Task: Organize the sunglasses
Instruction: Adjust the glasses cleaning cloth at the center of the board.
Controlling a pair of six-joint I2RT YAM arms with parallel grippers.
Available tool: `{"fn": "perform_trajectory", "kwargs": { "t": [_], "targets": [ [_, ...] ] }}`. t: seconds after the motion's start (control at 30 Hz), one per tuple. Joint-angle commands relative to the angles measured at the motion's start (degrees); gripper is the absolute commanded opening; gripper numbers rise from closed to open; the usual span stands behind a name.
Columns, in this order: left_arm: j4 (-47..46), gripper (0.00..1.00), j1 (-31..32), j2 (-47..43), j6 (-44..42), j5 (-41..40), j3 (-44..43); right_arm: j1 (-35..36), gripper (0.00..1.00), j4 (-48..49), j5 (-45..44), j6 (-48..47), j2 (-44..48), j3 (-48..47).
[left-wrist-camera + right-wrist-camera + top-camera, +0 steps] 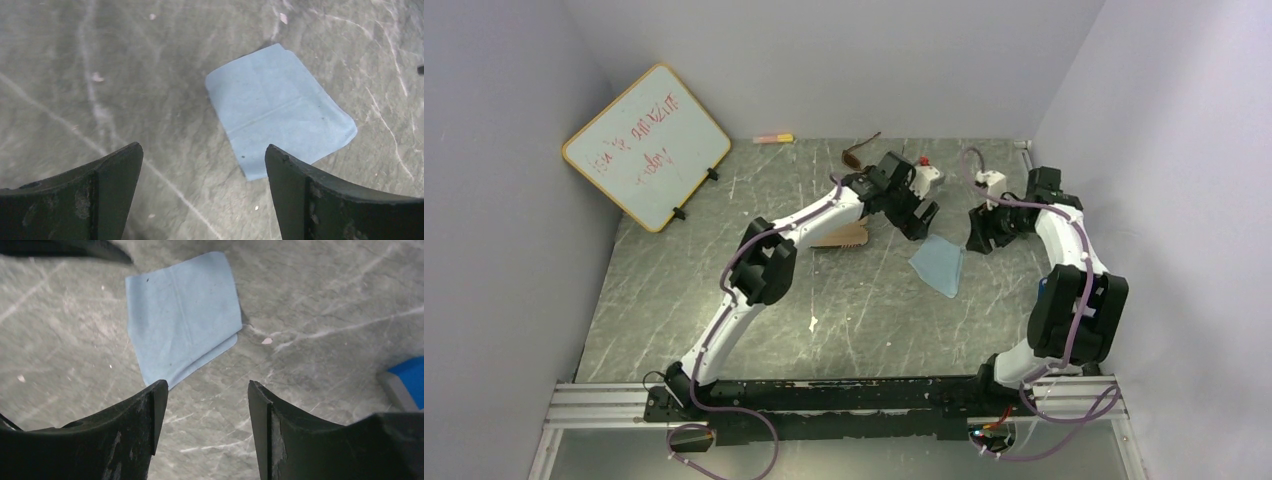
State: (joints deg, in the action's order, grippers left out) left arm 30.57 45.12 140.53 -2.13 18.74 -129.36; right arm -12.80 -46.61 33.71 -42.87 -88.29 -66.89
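The left pincer [202, 160] is hanging just above the table [100, 75] with its two dark fingers [107, 170] standing wide apart, released and gripping nothing; bare stone and a corner of pale blue cloth are showing in the gap between them. The right pincer [202, 390] is likewise standing open and empty, its fingers [145, 405] spread a little less widely, and it is hovering low over the same grey marbled surface. In the overhead view the left pincer [921, 215] and the right pincer [977, 232] are facing each other near the middle of the table [724, 260], close together but not touching. Just in front of both, a pale blue cloth [938, 264] is lying flat; it is showing ahead of the left fingers in the left wrist view [277, 107] and ahead of the right fingers in the right wrist view [182, 315], clear of both pincers. Beside the left arm's forearm, a brown case [844, 237] is lying partly hidden under the arm. Further back, near the far wall, the brown sunglasses [861, 150] are resting on the table, well apart from both pincers; they are appearing small here, so whether they are folded is hard to tell. A whiteboard [646, 147] with red writing is leaning at the far left, and a small pink and yellow item [773, 138] is lying by the back wall.
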Motion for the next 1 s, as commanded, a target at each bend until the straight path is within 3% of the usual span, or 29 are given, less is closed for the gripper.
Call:
{"fn": "perform_trajectory", "kwargs": {
  "t": [0.0,0.17,0.43,0.8,0.97],
  "targets": [
    [-5.49,0.97,1.76,1.37,0.40,4.79,-0.60,-2.48,0.64,6.93,6.35,10.06,3.70,1.66],
    [-11.38,0.97,2.02,3.03,4.11,3.72,1.05,-2.47,0.64,12.47,6.69,13.75,10.69,6.88],
    [-11.75,0.96,3.65,8.95,4.97,3.19,-2.32,-2.58,0.64,14.89,6.25,14.33,15.82,10.13],
    [-11.71,0.66,3.91,13.12,6.92,5.23,-6.44,-2.77,0.63,16.52,5.94,14.49,17.36,11.16],
    [-11.84,0.58,3.89,13.04,7.01,5.53,-5.50,-2.88,0.63,16.71,6.09,14.58,17.28,11.17]
  ]
}}
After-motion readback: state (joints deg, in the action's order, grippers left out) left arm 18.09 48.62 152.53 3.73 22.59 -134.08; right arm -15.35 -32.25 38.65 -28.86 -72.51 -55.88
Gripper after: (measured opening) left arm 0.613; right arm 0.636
